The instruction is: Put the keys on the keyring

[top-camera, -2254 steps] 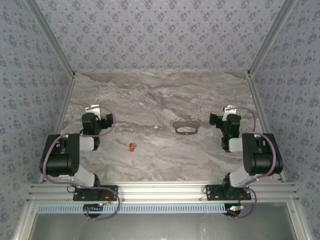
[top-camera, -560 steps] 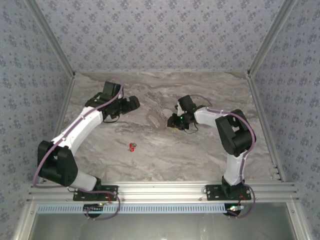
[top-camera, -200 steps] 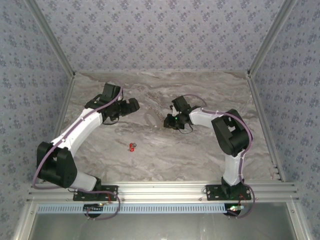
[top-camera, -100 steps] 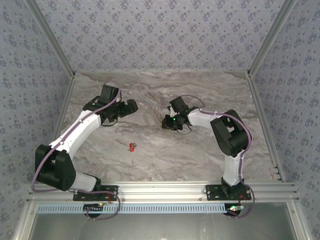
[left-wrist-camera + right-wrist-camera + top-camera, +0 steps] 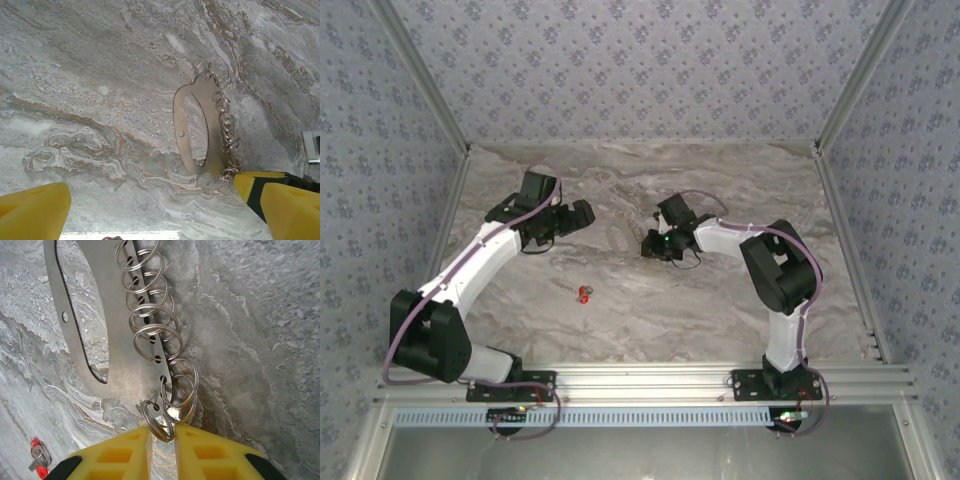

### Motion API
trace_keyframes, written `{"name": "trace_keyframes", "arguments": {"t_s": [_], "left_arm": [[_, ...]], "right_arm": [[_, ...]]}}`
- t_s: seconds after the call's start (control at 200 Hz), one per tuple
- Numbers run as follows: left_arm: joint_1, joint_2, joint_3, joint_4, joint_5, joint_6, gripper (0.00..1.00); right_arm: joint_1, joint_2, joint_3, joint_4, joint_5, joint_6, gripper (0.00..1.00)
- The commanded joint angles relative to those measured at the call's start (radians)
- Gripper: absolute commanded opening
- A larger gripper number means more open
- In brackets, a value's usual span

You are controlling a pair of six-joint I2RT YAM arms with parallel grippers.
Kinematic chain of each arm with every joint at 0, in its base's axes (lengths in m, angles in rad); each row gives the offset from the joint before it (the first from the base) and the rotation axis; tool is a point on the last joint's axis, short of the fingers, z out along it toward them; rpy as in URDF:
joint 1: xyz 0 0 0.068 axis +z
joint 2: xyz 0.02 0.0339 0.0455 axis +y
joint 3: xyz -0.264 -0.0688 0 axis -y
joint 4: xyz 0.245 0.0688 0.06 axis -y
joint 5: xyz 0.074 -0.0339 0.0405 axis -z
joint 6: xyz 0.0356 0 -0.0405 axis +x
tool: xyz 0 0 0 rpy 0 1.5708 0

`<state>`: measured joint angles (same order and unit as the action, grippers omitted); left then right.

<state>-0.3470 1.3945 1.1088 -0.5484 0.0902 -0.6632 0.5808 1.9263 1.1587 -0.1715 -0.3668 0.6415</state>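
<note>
Grey flat metal D-shaped keyring (image 5: 125, 375), lower centre: right gripper (image 5: 162, 435) pinches 1 split ring (image 5: 148, 416); left gripper (image 5: 155, 200) gapes wide.

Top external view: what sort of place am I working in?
Likely a purpose-built robot test cell: marble-patterned table, patterned wall panels on three sides, aluminium rail along the near edge.

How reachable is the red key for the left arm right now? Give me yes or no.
Probably yes. The red key lies alone on the table, a short way back from the open left gripper, with nothing between them. The right gripper pinches a ring of the keyring, off to the side.
</note>
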Motion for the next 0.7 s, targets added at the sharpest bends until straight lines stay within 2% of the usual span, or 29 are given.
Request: {"name": "trace_keyframes", "arguments": {"t_s": [0.0, 0.095, 0.17, 0.52, 0.695], "left_arm": [[0.008, -0.028, -0.006, 0.009, 0.010, 0.014, 0.98], [0.008, -0.025, -0.006, 0.010, 0.011, 0.015, 0.98], [0.009, -0.025, -0.006, 0.012, 0.012, 0.014, 0.98], [0.011, -0.025, -0.007, 0.012, 0.013, 0.014, 0.98], [0.011, -0.026, -0.010, 0.011, 0.014, 0.012, 0.98]], "right_arm": [[0.006, 0.000, 0.025, 0.007, -0.011, 0.022, 0.22], [0.008, 0.013, 0.025, 0.004, 0.000, 0.023, 0.31], [0.010, 0.020, 0.041, 0.004, 0.007, 0.026, 0.32], [0.019, 0.049, 0.075, 0.000, 0.011, 0.027, 0.25], [0.027, 0.053, 0.064, -0.003, 0.009, 0.021, 0.25]]}}
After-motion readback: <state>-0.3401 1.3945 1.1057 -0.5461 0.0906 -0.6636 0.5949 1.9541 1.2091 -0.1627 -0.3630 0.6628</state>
